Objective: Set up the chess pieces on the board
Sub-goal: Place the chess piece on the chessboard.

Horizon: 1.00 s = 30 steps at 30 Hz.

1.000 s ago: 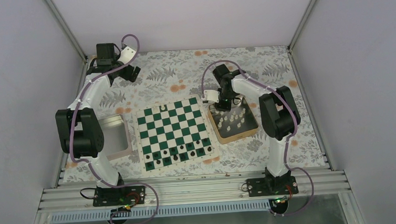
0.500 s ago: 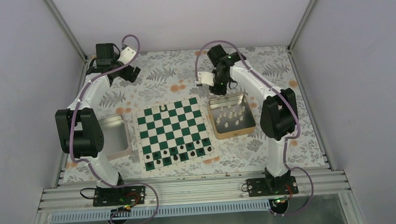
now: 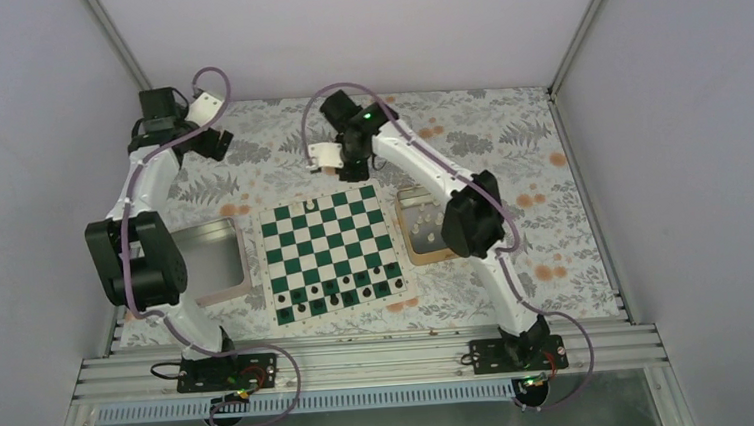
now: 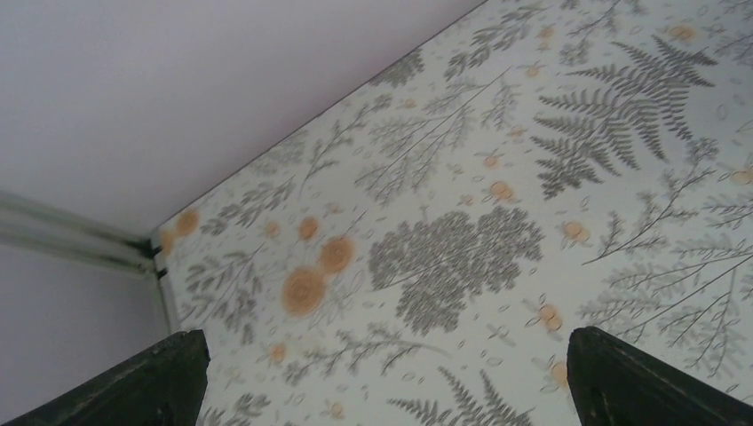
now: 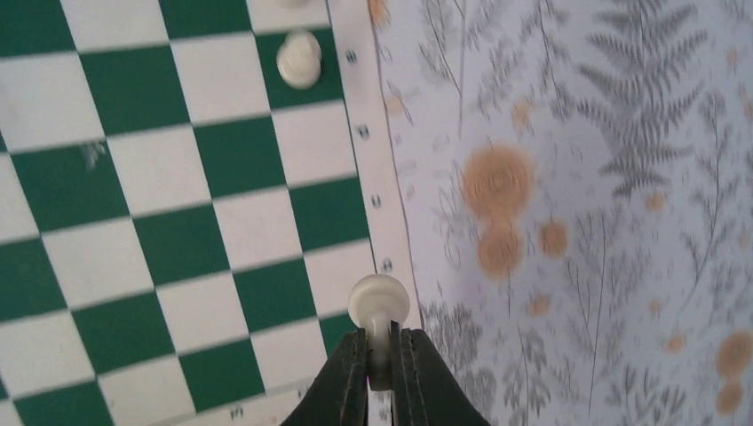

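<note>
The green and white board (image 3: 331,251) lies mid-table. My right gripper (image 5: 382,339) is shut on the stem of a white pawn (image 5: 379,303), hanging over the board's (image 5: 178,177) far border strip. In the top view that gripper (image 3: 352,171) sits just beyond the board's far edge. Another white piece (image 5: 299,59) stands on a square near the same border. More white pieces (image 3: 422,230) lie in the tan tin (image 3: 411,249), partly hidden by my right arm. My left gripper (image 4: 382,377) is open over bare patterned cloth, near the back left corner (image 3: 216,144).
Dark pieces (image 3: 334,294) fill the board's near rows. A grey square tray (image 3: 242,273) lies left of the board, under my left arm. Walls close in the back and both sides.
My right arm has swung from over the tin to the board's far edge, carrying the white pawn. My left arm has shifted a little to the left.
</note>
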Motion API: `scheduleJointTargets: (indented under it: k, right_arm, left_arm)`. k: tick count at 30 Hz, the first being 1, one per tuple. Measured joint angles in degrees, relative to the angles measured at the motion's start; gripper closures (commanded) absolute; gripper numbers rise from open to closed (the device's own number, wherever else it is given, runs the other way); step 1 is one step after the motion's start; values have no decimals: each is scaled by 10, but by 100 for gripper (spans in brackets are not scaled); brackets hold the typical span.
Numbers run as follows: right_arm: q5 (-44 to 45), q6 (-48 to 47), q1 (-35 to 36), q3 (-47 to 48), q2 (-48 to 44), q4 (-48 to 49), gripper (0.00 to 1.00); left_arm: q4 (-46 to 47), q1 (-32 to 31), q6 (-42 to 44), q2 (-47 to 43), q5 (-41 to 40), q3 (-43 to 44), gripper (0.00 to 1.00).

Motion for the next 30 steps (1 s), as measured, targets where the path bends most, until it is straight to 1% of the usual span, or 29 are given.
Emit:
scheduleJointTargets:
  k: [3,8,15,22,26,30]
  right_arm:
    - [6,-3,30,11,21,19,96]
    - [13,-11,78,13,30,62,97]
    - [16,-19,110,20,42,112,97]
    - [25,-18,99,21,63,122,97]
    - [24,-14,77,21,61,121,97]
    - [16,-14,45,20,61,109,96]
  left_arm:
    - [-2,29,5,-13,15,-10,0]
    - [-1,66,12,-43,31,-46,0]
    - [-1,85,23,-52,52,-73,0]
    - [-7,93,23,-53,66,-80,0]
    - [-18,93,23,-56,82,-79,0]
    - [-35,92,20,-55,100,-59,0]
